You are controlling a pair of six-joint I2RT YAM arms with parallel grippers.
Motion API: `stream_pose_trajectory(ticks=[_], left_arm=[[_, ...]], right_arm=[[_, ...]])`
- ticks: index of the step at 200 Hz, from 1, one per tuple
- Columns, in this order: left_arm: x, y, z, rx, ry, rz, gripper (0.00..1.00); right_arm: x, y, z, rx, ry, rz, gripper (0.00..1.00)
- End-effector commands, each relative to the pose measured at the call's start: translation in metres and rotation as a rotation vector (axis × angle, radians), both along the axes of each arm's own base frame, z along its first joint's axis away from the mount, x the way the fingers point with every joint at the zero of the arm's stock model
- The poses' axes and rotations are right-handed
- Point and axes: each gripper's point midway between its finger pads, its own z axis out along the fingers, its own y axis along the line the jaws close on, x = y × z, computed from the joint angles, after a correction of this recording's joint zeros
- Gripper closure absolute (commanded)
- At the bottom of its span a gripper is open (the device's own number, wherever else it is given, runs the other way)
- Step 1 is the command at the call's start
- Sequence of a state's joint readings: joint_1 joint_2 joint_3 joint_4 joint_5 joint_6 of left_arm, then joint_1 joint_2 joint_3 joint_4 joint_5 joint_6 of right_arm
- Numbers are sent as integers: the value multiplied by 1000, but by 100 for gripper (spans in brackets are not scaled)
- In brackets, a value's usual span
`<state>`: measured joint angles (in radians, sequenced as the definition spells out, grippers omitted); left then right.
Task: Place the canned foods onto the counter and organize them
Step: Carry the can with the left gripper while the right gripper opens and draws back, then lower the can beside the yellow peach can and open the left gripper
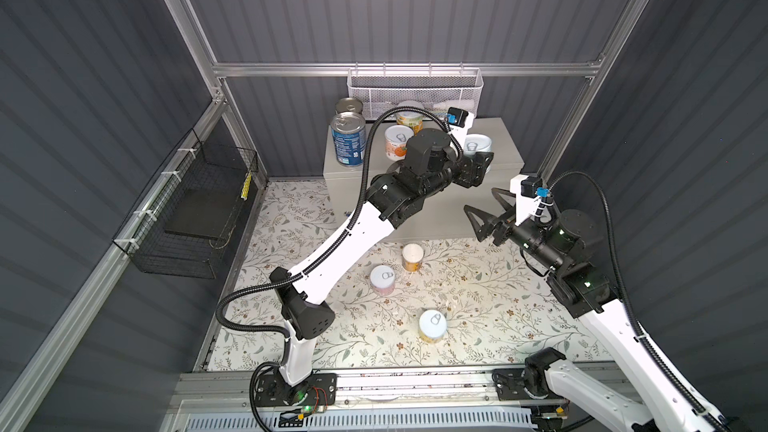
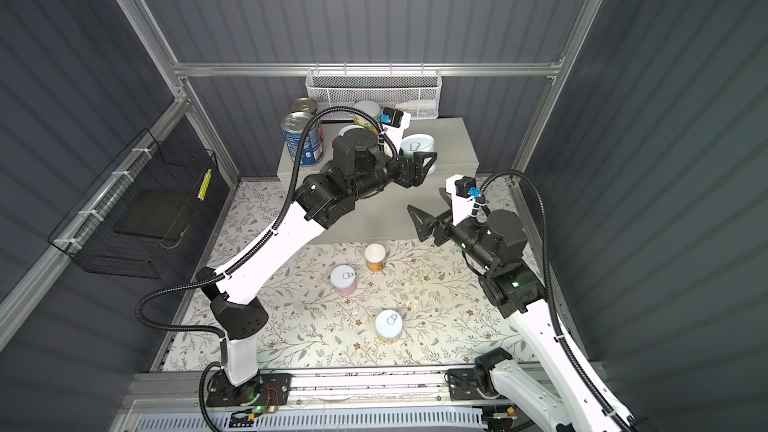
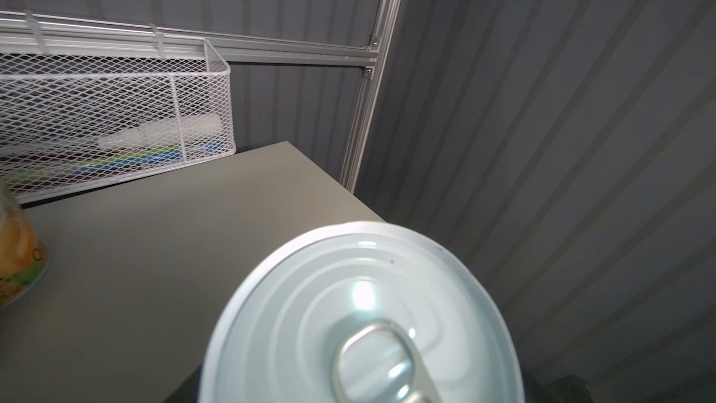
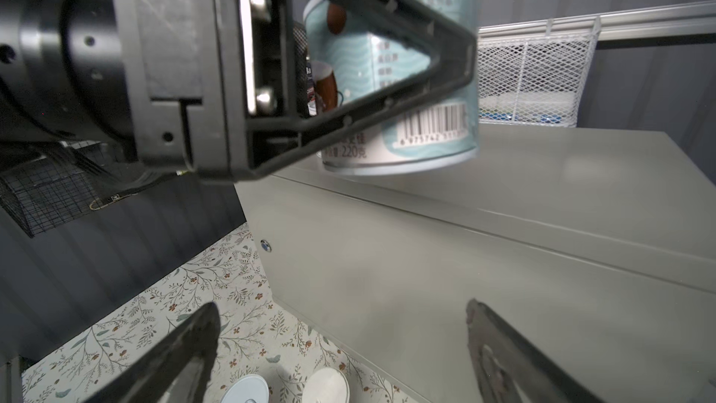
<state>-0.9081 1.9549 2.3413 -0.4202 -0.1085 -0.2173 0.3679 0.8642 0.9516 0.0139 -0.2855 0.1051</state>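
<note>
The pale blue can (image 1: pixel 473 145) is upright, its long axis close to vertical with a slight lean, and it sits over the front edge of the counter (image 1: pixel 505 147), a little right of the middle. The right wrist view shows its base (image 4: pixel 407 157) low over the flat top. Whether it touches the top there I cannot tell.

The left gripper (image 1: pixel 477 155) has hold of this can. Its jaws are drawn in against the can's sides from the front, so the can lies straight ahead of that arm's wrist, with bare counter under it and out toward 3 o'clock. I judge that the coming move is a short drop and a release, and it depends on the base meeting the top flat.

At 9 to 10 o'clock from the held can are four cans already on the counter: two big blue ones (image 1: pixel 348 139), an orange-labelled one (image 1: pixel 398 141) and a yellow-green one (image 1: pixel 409 118). The white basket (image 1: pixel 415 89) hangs behind them at 12.

The right gripper (image 1: pixel 481 200) is spread wide and holds nothing, in front of the counter at 6 o'clock from the held can. Three cans remain on the flowered mat (image 1: pixel 478 305): orange (image 1: pixel 412 257) and pink (image 1: pixel 382 279) near 8 o'clock from that gripper, and yellow (image 1: pixel 433 326) near 7. The right arm looks nearer to all three.
</note>
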Motion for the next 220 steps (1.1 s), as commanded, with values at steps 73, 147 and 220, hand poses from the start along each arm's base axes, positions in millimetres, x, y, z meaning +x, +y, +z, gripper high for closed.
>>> stream_pose_trajectory(ticks=[73, 147, 220], left_arm=[[74, 36, 2, 83, -214, 402, 53], [128, 33, -22, 67, -263, 508, 53], [167, 52, -47, 91, -250, 557, 23]], right_arm=[[-45, -16, 6, 73, 42, 14, 1], [-62, -19, -24, 54, 128, 27, 1], [-56, -7, -44, 64, 230, 79, 1]])
